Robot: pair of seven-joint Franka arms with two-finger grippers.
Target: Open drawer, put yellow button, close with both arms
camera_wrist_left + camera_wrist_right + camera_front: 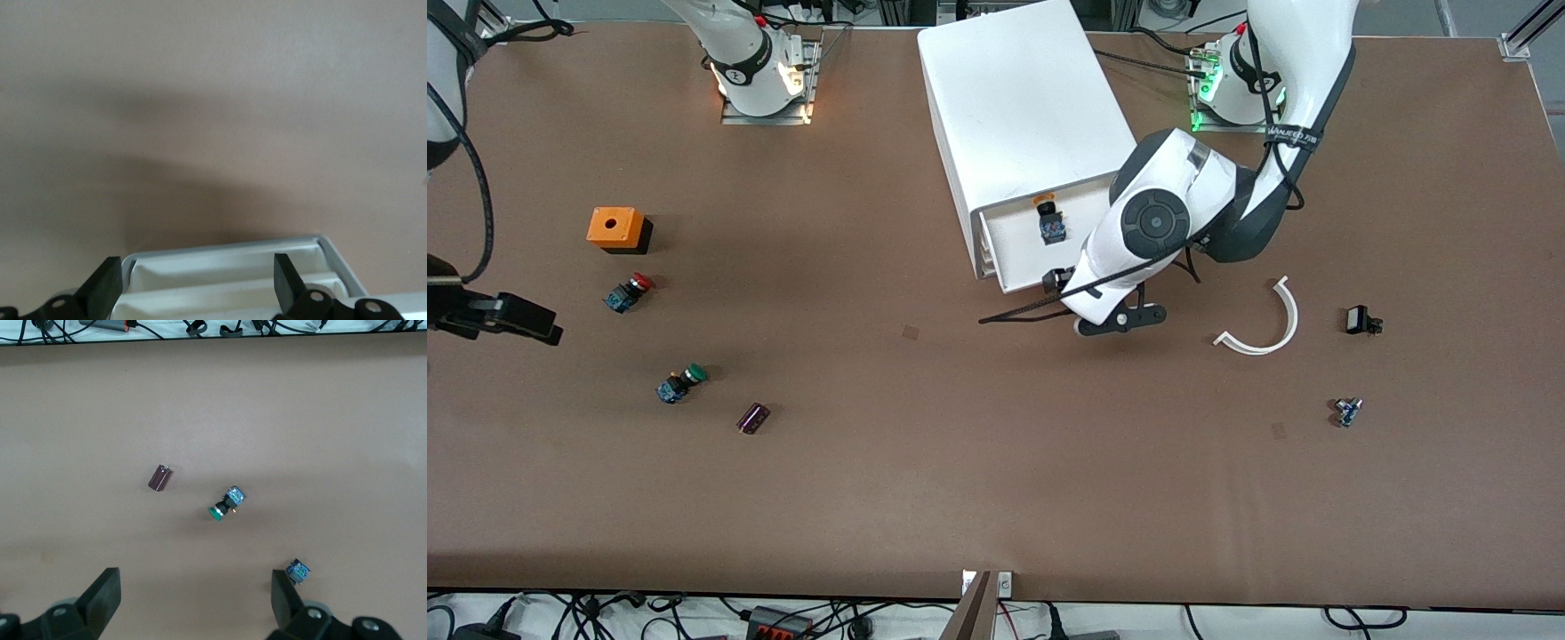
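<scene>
The left gripper (1060, 283) hangs at the front edge of the pulled-out top drawer (1021, 260) of the white cabinet (1018, 107), its jaws spread wide and holding nothing, the drawer's rim (227, 248) lying between and just ahead of the fingertips (283, 273). The yellow button (1049, 220) lies inside the drawer, deeper in than the jaws. The right gripper (511, 316) is moving at the right arm's end of the table, jaws released above bare tabletop, with the green button (225, 505), a small maroon cylinder (160, 478) and the red button (298, 571) ahead of them.
</scene>
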